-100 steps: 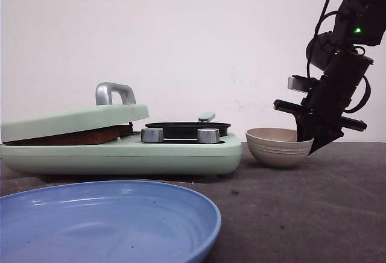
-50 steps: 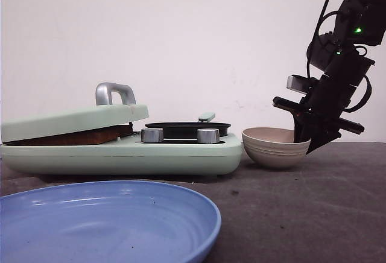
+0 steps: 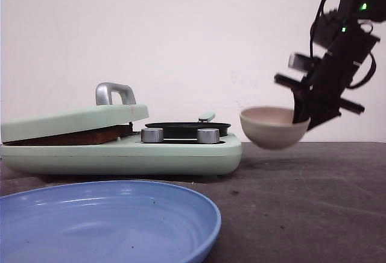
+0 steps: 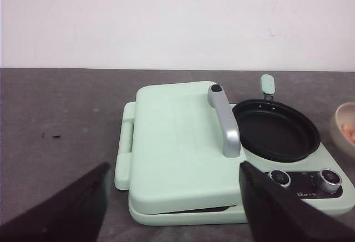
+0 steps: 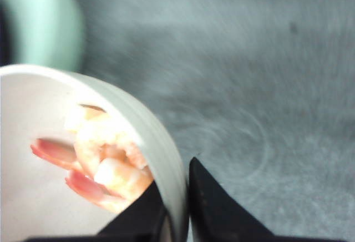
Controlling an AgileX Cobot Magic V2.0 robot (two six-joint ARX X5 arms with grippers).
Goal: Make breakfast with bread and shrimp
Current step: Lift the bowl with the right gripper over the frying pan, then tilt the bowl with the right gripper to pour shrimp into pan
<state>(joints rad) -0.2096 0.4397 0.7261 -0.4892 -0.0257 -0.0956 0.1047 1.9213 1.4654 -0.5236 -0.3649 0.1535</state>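
Observation:
My right gripper point(image 3: 301, 118) is shut on the rim of a beige bowl point(image 3: 272, 127) and holds it in the air above the table, right of the mint-green breakfast maker point(image 3: 120, 148). In the right wrist view the bowl's rim point(image 5: 161, 147) sits between my fingers point(image 5: 213, 206), and pink shrimp point(image 5: 105, 164) lie inside. The bread point(image 3: 72, 137) shows as a brown edge under the nearly closed press lid point(image 3: 72, 121). The black frying pan point(image 4: 275, 129) on the maker is empty. My left gripper point(image 4: 175, 208) is open and empty, above and in front of the lid point(image 4: 177, 136).
A blue plate point(image 3: 102, 221) lies at the front left of the dark table point(image 3: 301, 202). The lid has a silver handle point(image 4: 224, 120). Two silver knobs point(image 3: 181, 135) sit on the maker's front. The bowl's edge shows at the side of the left wrist view point(image 4: 345, 128).
My right gripper has lifted the bowl off the table and carried it up and slightly left. The left arm, the maker and the plate have not moved.

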